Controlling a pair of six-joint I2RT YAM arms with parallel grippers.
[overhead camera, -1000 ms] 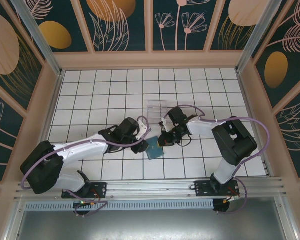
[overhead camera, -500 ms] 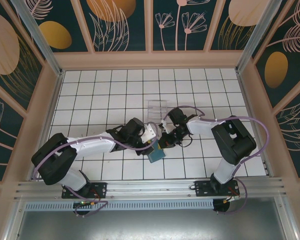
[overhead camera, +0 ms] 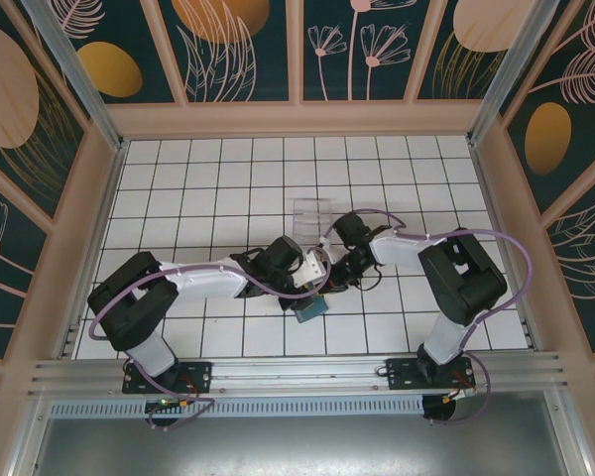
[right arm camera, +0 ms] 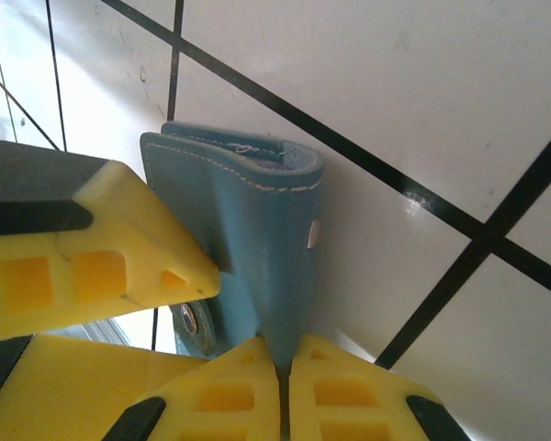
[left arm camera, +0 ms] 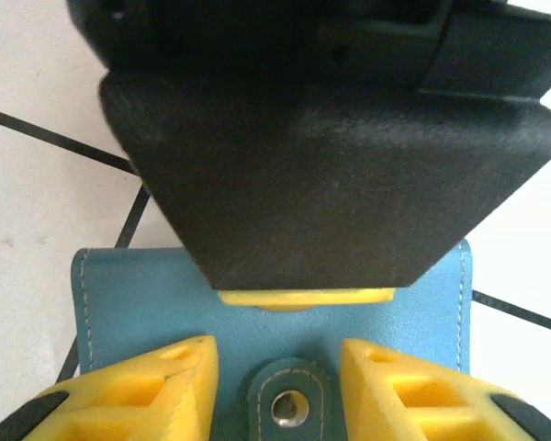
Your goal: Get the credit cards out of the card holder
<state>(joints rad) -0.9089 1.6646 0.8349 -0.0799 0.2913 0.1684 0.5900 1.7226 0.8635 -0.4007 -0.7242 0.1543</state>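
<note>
Top: card holder (overhead camera: 312,308) near centre of tabletop (overhead camera: 208,178), both arms crowded over it; collision risk.
Left wrist: left fingers (left arm camera: 138,390) apart, straddling strap tab (left arm camera: 289,400); off-centre closing could miss tab.
Right wrist: right fingers (right arm camera: 349,400) together, clamped on thin holder edge; shallow pinch may slip if tab is tugged.

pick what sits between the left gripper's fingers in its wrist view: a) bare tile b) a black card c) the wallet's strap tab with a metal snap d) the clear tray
c: in the left wrist view the strap tab with its metal snap lies on the blue card holder, between the left gripper's two yellow fingers, which stand apart on either side of it.
</note>
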